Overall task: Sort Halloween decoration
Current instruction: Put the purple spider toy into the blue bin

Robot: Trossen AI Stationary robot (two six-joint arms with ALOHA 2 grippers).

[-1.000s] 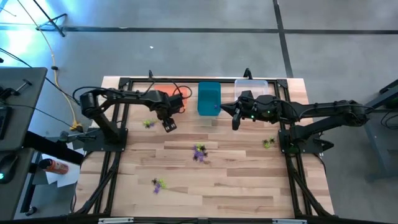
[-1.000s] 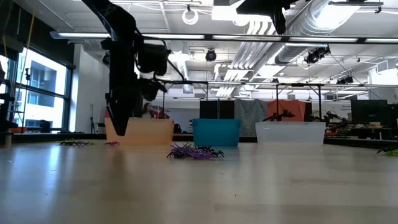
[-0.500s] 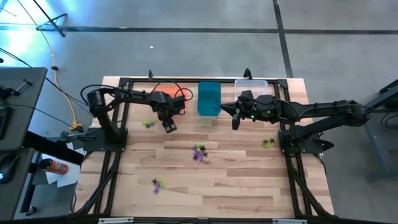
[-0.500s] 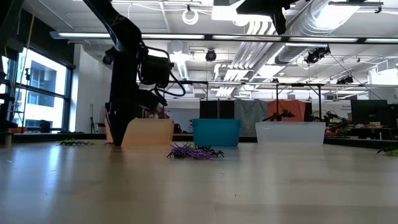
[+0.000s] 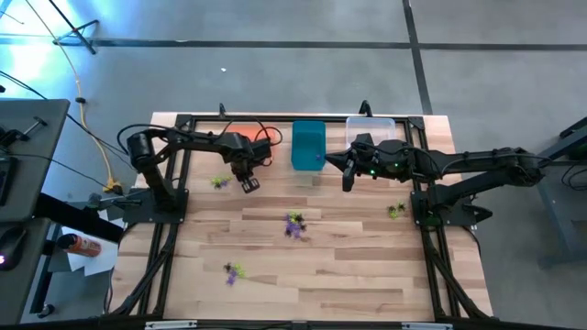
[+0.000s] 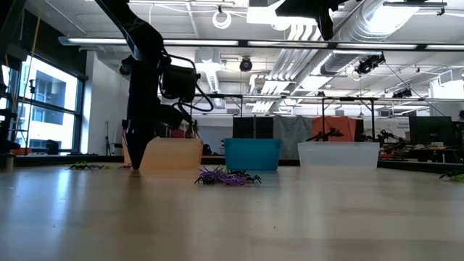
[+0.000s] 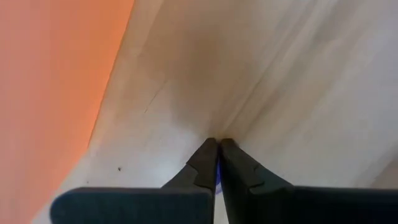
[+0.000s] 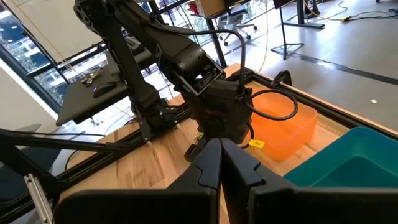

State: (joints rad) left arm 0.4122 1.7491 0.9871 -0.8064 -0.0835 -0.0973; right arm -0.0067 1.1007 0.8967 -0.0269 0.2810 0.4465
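Small Halloween decoration pieces lie scattered on the wooden table: a purple and black cluster (image 5: 293, 225) in the middle, a yellow-green pair (image 5: 218, 181) at the left, another (image 5: 234, 271) near the front, and one (image 5: 396, 211) at the right. My left gripper (image 5: 248, 183) is shut at the table top just in front of the orange bin (image 7: 56, 81), with a purple sliver between its fingers. My right gripper (image 5: 347, 181) hangs shut, high above the table, by the right edge of the teal bin (image 5: 308, 145). My left gripper pinches a purple piece between its two fingers; only a thin sliver (image 7: 216, 179) shows in the seam between them. The fingers point down from above, with their tips (image 6: 134, 164) at the table surface. Which part of the piece they have stays hidden by the fingers.
Three bins stand in a row along the far edge: orange (image 6: 172, 154), teal (image 6: 252, 154) and clear (image 6: 338, 154). The black frame rails (image 5: 431, 238) run along both sides of the table. Bare wood lies between the scattered pieces.
My left gripper has come down to the table top in front of the orange bin, shifting slightly toward the far left, and has shut its fingers there. A purple piece that lay at that spot now sits between them. My right arm has kept still.
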